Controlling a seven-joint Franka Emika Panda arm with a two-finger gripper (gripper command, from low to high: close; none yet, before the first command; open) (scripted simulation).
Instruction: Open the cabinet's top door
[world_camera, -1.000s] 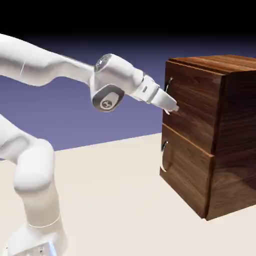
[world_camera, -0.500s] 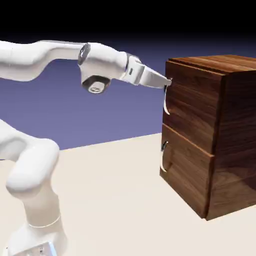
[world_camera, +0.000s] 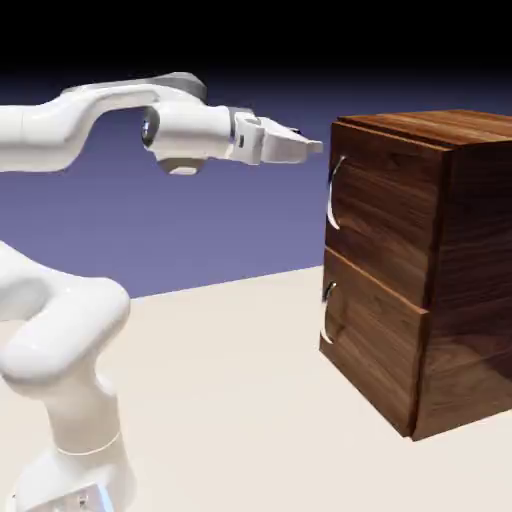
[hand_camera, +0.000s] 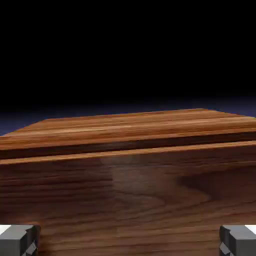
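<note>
Hovering level, the claw (world_camera: 316, 147) was spread wide with nothing in it, fingertips (hand_camera: 19, 240) well apart. It pointed at the upper part of the top door (world_camera: 388, 200), probably to line up for a pull. The door was just ahead of the claw, shut in the cabinet (world_camera: 478, 280). Its curved handle (world_camera: 333, 195) sat slightly beyond and below the claw, near but apart, upright along the door's edge; likely placed there so a tug swings that edge outward. The open grip presumably left room to straddle the handle, so the next move likely called for lowering and edging in. Risk: tips could bump the panel or miss the handle. The lower door (world_camera: 375, 345), also shut, was further below with a matching handle (world_camera: 328, 312). Beneath the claw: pale, smooth table (world_camera: 230, 400). Behind: plain blue-violet backdrop (world_camera: 240, 220), black higher up.
</note>
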